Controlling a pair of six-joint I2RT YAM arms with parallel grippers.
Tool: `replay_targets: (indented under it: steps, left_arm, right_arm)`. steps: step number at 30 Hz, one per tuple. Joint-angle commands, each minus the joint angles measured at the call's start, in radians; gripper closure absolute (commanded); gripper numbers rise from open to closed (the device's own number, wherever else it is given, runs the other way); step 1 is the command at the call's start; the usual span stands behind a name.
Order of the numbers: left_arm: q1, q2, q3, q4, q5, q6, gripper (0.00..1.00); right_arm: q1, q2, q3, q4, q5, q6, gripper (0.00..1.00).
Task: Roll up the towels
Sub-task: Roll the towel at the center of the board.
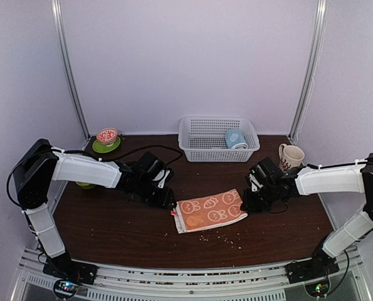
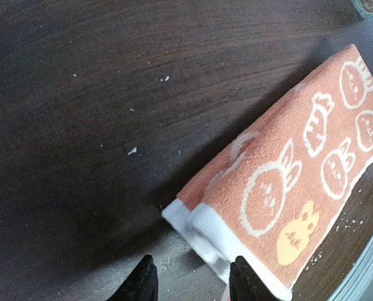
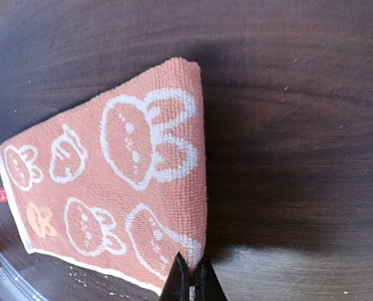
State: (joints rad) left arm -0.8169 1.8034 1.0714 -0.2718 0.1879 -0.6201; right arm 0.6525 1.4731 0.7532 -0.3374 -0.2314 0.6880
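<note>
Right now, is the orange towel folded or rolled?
Folded flat, not rolled: the orange towel lies on the table with layered white edges showing at one corner.

Far left of me, a patterned bowl (image 1: 107, 135) on a green saucer (image 1: 100, 148); centre back, white basket (image 1: 192, 150); right, cream mug (image 1: 291, 157); crumbs (image 1: 227, 236) on dark table (image 1: 111, 226).

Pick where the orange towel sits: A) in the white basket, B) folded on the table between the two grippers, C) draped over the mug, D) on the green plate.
B: the orange towel lies folded on the table, the left gripper at one end and the right gripper at the other.
</note>
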Motion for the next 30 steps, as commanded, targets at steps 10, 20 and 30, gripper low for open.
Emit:
replay_targets:
  steps: [10,20,30]
  left_arm:
    - [0.001,-0.082,-0.014,0.079,0.071,-0.028,0.60]
    - [0.001,-0.098,-0.055,0.135,0.093,-0.053,0.60]
    - [0.000,-0.088,-0.053,0.155,0.116,-0.065,0.61]
  right_arm:
    - [0.217,0.104,0.262,-0.437,0.509,-0.075,1.00]
    - [0.310,0.185,0.346,-0.406,0.483,-0.107,1.00]
    - [0.317,0.209,0.308,-0.303,0.357,-0.177,1.00]
